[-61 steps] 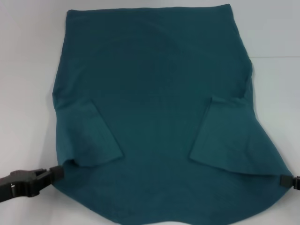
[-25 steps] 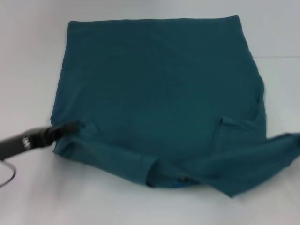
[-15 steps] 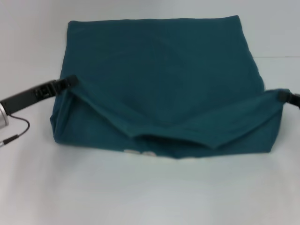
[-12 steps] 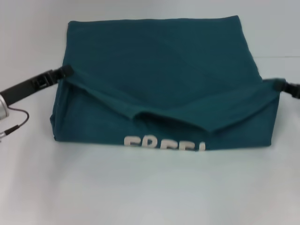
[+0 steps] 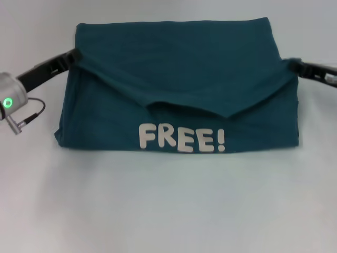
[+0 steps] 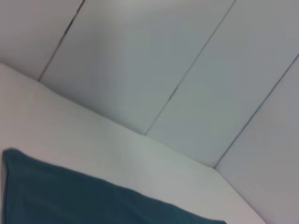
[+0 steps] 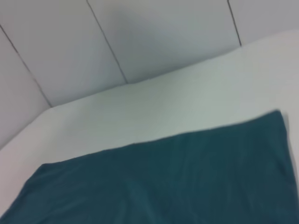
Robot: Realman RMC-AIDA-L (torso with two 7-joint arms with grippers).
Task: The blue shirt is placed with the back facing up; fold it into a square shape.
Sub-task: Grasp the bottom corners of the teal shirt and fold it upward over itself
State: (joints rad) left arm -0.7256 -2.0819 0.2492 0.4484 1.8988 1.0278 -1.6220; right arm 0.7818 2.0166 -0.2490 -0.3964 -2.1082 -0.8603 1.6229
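I am running both arms at once. The left gripper (image 5: 75, 53) is reaching in from the left side, pressed together on one corner of the blue shirt (image 5: 179, 84). The right gripper (image 5: 291, 62) is reaching in from the right side, pinching the opposite corner at roughly the same height. One shirt is lying on the white table (image 5: 168, 211), spanning the whole gap between the two grippers. The raised layer is sagging between them into a shallow V, and its white "FREE!" print (image 5: 182, 139) is facing up on the near side. Both wrist views are showing only shirt fabric (image 7: 163, 182), table and the panelled wall (image 6: 187, 70).
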